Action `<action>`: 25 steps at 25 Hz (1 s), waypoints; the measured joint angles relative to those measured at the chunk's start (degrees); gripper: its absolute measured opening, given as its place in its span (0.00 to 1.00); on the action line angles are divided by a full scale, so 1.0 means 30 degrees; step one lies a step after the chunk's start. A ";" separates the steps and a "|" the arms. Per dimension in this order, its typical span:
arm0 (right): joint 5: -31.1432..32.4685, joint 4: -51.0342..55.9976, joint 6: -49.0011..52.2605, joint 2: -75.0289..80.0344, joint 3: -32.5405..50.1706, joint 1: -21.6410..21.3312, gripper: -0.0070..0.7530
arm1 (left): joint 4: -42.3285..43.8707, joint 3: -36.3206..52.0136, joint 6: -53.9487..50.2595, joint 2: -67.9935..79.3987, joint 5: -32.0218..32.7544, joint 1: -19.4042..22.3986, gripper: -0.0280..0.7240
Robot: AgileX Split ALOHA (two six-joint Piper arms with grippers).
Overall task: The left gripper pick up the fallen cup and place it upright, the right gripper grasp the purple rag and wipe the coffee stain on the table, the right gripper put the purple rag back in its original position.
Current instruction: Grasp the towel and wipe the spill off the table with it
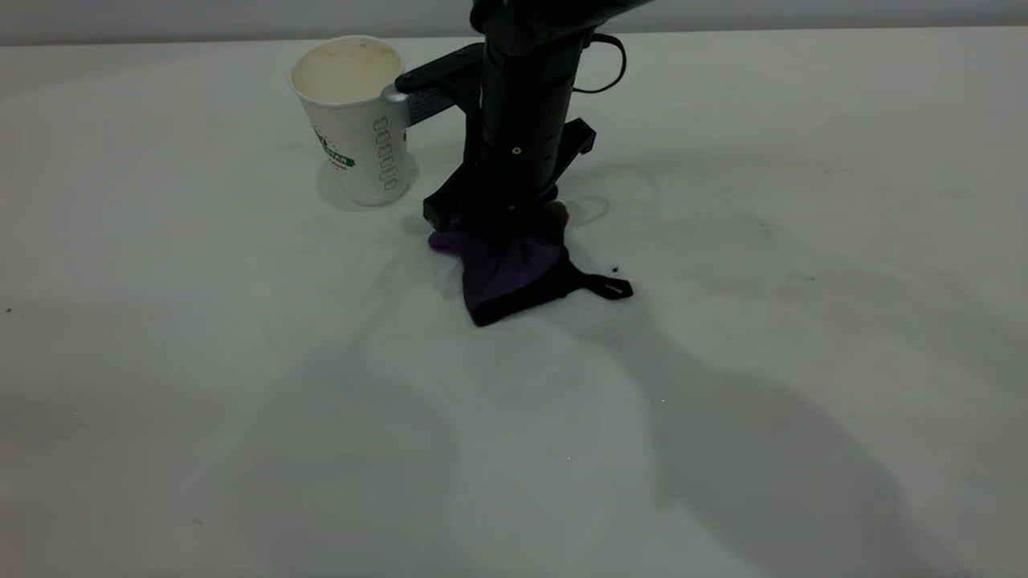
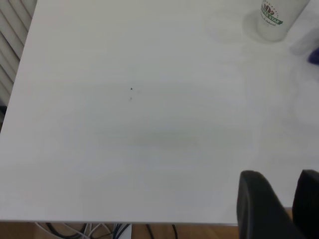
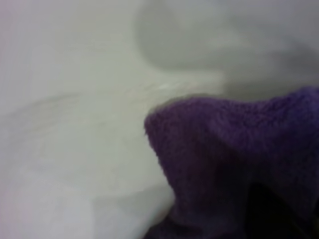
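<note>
Right gripper (image 1: 494,221) pointing straight down at worktop centre, jaws clenched on the purple rag (image 1: 514,269); rag bunched beneath, pressed on the white worktop (image 1: 241,401), its black loop trailing toward 4 o'clock. A brown patch, perhaps the coffee stain (image 1: 560,212), showing at the rag's far edge by the gripper. Paper cup (image 1: 357,120) upright at 10 o'clock from the gripper, near but apart from the rag, mouth up, the grey-blue end of the gripper's bracket close by its rim. Left gripper (image 2: 276,204) held back over the worktop's edge, well apart from the cup, jaws partly open with a gap between them.
</note>
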 joint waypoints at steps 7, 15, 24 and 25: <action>0.0934 -0.2668 0.2864 0.0131 -0.0291 -0.1714 0.07 | 0.0000 0.0000 0.0000 0.0000 0.0000 0.0000 0.36; 0.2933 -0.2220 0.3023 0.0131 -0.0449 -0.5357 0.07 | 0.0000 0.0000 0.0000 0.0000 0.0000 0.0000 0.36; 0.4378 -0.1719 0.2984 0.0131 -0.0469 -0.9244 0.10 | 0.0000 0.0000 0.0000 0.0000 0.0000 0.0000 0.36; 0.4517 -0.1659 0.2855 0.0109 -0.0469 -0.9606 0.11 | 0.0000 0.0000 0.0000 0.0000 0.0000 0.0000 0.36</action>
